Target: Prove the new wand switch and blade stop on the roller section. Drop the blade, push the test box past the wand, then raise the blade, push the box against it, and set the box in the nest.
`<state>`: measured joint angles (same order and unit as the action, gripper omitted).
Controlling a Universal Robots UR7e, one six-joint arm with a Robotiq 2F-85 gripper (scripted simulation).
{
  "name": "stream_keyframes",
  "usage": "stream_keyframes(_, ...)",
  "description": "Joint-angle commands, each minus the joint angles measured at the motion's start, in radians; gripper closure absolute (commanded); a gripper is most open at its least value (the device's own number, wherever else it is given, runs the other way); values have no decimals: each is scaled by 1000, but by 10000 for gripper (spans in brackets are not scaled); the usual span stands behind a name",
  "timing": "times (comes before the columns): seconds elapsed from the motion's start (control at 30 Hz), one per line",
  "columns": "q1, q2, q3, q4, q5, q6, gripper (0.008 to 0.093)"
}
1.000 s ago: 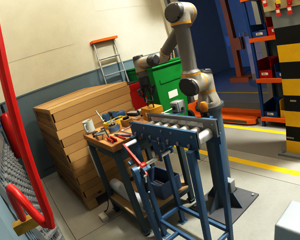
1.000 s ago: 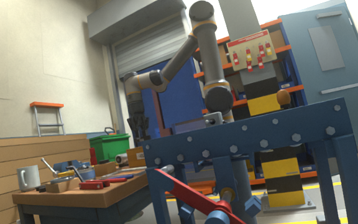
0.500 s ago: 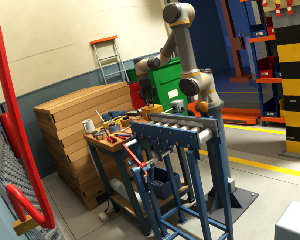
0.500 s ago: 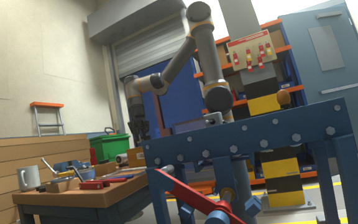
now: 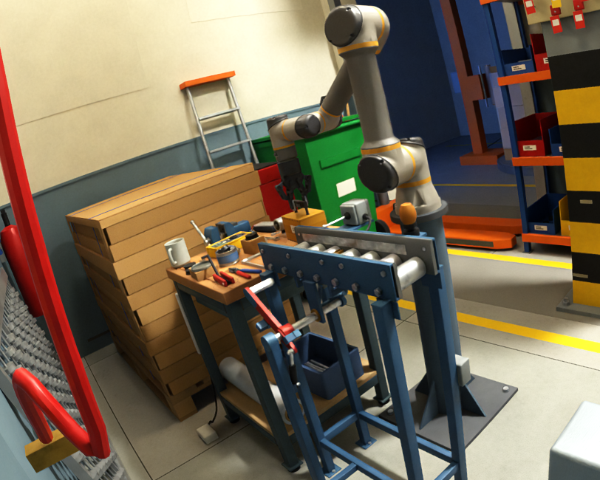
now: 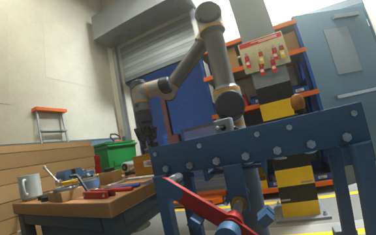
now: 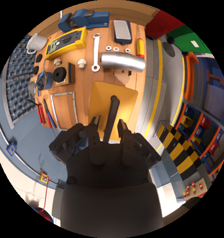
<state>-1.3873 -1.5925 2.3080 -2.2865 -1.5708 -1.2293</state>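
At the far end of the blue roller stand (image 5: pixel 357 258) sits the yellow test box (image 5: pixel 303 219), with a dark handle (image 7: pixel 111 116) on its top. In the wrist camera the box (image 7: pixel 113 106) lies just below the fingers, and the handle runs between them. The grey switch housing (image 5: pixel 353 212) with its thin white wand stands beside the rollers, right of the box. The orange knob (image 5: pixel 408 213) stands at the stand's far side. The red lever (image 5: pixel 269 315) hangs at the near side. My gripper (image 5: pixel 295 200) is above the box, open, holding nothing.
The wooden workbench (image 5: pixel 223 268) left of the stand carries a mug (image 5: pixel 177 251), a blue vise (image 7: pixel 82 19), a yellow meter (image 7: pixel 65 42), a metal tube (image 7: pixel 122 62), a framed recess (image 7: pixel 64 107) and hand tools. Stacked cartons (image 5: pixel 150 248) and a green bin (image 5: pixel 336 160) stand behind.
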Motion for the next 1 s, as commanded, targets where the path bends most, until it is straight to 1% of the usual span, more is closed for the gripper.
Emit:
stream_keyframes(0.0, 0, 0, 0, 0, 0, 0, 534)
stream_keyframes(0.07, 0, 0, 0, 0, 0, 0, 534)
stream_keyframes(0.73, 0, 0, 0, -1, 1, 0, 934)
stream_keyframes(0.97, 0, 1, 0, -1, 2, 0, 934)
